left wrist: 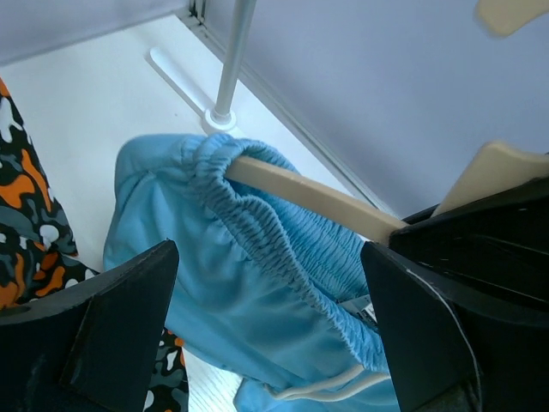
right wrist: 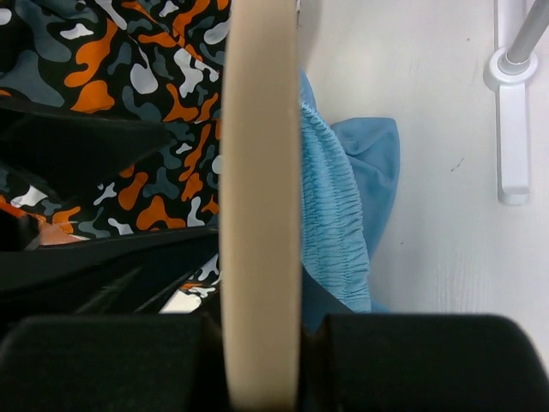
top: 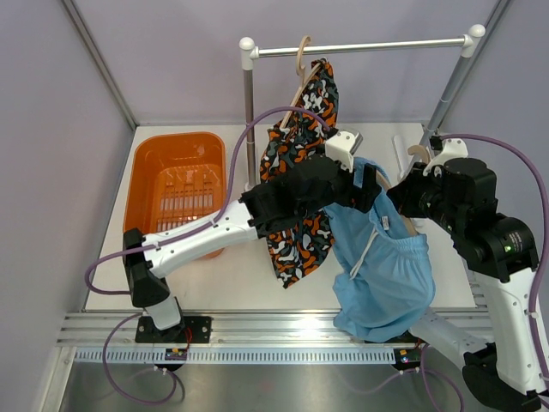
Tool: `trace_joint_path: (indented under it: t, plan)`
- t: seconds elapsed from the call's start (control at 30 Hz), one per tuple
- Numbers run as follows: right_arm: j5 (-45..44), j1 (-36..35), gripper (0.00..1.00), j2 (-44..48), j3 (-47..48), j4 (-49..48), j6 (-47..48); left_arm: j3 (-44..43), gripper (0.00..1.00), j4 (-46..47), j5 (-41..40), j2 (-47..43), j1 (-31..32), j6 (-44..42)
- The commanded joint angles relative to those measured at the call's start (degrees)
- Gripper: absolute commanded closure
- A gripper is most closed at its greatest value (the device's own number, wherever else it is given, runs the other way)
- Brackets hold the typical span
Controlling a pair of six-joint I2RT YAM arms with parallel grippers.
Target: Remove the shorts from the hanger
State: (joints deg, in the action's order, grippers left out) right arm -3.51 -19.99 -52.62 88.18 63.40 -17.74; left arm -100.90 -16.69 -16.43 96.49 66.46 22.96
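The light blue shorts (top: pixel 382 275) with a white drawstring hang by their elastic waistband from a wooden hanger (right wrist: pixel 260 172). My right gripper (top: pixel 405 196) is shut on that hanger (left wrist: pixel 317 199) and holds it above the table. My left gripper (top: pixel 367 184) is open. Its jaws stand on either side of the blue waistband (left wrist: pixel 274 249), without pinching it. The camouflage shorts (top: pixel 300 172) in orange, black, grey and white hang from a second wooden hanger (top: pixel 300 60) on the rail, partly behind my left arm. They also show in the right wrist view (right wrist: pixel 129 94).
An orange basket (top: pixel 180 184) stands at the left of the table. A metal clothes rail (top: pixel 360 47) on two posts spans the back. Its right post (left wrist: pixel 232 60) and white foot (right wrist: pixel 513 129) stand close to the hanger. Purple walls enclose the table.
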Motion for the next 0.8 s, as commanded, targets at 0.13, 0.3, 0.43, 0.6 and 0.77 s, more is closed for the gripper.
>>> trace_joint_path:
  t: [0.13, 0.3, 0.43, 0.6, 0.77]
  plan:
    - [-0.1, -0.3, 1.0, -0.3, 3.8, -1.4, 0.6, -0.9, 0.11, 3.4, 1.8, 2.2, 0.5, 2.1]
    - [0.3, -0.3, 1.0, -0.6, 4.1, -1.3, 0.5, -1.9, 0.15, 2.9, 1.7, 4.0, 0.5, 2.1]
    - [0.5, -0.3, 1.0, -0.6, 4.4, -1.3, 0.3, -2.3, 0.18, 2.7, 1.1, 4.9, 0.5, 2.0]
    - [0.7, -0.4, 1.0, -0.6, 4.4, -1.2, 0.2, -2.6, 0.22, 2.7, -1.1, 6.0, 0.5, 1.6]
    - [1.3, -0.3, 1.0, -0.6, 5.1, -1.0, 0.3, -3.2, 0.49, 2.0, -3.9, 6.5, 0.3, 0.3]
